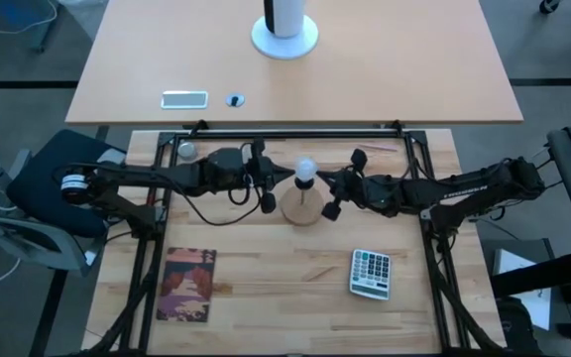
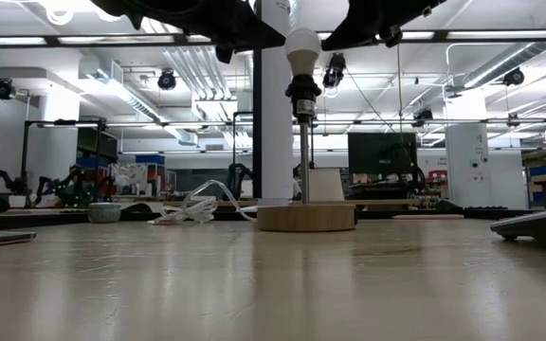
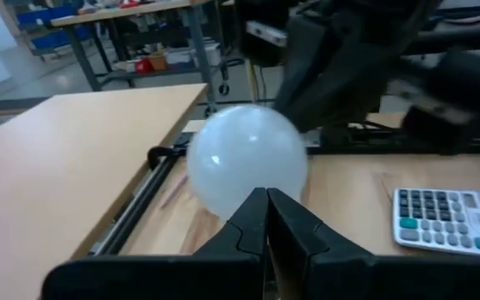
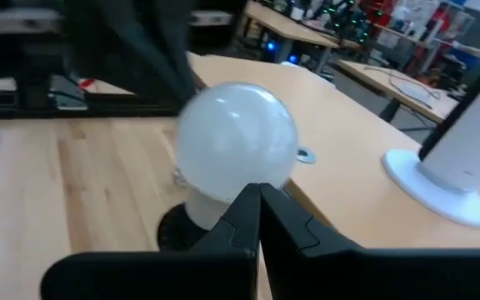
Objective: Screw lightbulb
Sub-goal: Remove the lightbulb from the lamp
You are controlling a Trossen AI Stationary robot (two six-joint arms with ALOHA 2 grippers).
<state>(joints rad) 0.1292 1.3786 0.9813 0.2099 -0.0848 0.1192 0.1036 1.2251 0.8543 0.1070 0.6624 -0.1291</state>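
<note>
The frosted-white lightbulb (image 1: pixel 305 167) sits upright in a dark socket (image 2: pixel 302 95) on a thin stem above a round wooden base (image 1: pixel 303 206) at the table's middle. My left gripper (image 1: pixel 287 176) is shut and comes level from the table's left, its tip at the bulb's lower side (image 3: pixel 248 167). From the right, my right gripper (image 1: pixel 325 178) is also shut and level, with its tip by the bulb's neck (image 4: pixel 211 208). The bulb's screw base is hidden in the socket. My left gripper has its shut fingertips (image 3: pixel 257 208) right at the bulb's lower curve, level from the table's left; I cannot tell whether they touch it. My right gripper has its shut fingertips (image 4: pixel 248 204) at the bulb's neck, level from the table's right; I cannot tell whether they touch it.
A calculator (image 1: pixel 371 273) lies near right, a booklet (image 1: pixel 187 284) near left, and a small grey ball (image 1: pixel 185 151) at the far left corner. Black frame rails (image 1: pixel 295 130) edge the board. The table beyond holds a white stand (image 1: pixel 285 35) and a flat white device (image 1: pixel 184 98).
</note>
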